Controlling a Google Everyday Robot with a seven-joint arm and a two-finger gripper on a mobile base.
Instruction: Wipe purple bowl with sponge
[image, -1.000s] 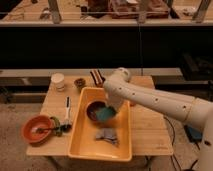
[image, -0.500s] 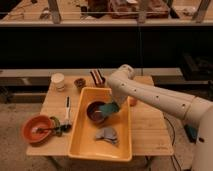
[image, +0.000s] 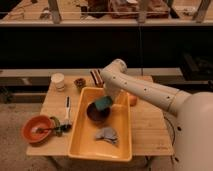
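The purple bowl sits in the yellow tub on the wooden table. It is dark and round, near the tub's far end. My gripper hangs from the white arm that reaches in from the right. It is shut on a teal sponge. The sponge is at the bowl's far right rim, just above it. I cannot tell whether it touches the rim.
A crumpled grey cloth lies in the tub in front of the bowl. An orange bowl with a utensil stands at the table's left. A white cup, a small dish and an orange object stand near the back.
The gripper with the sponge moved from the right side of the purple bowl towards its far right rim, then shifted slightly left. More of the bowl shows now.
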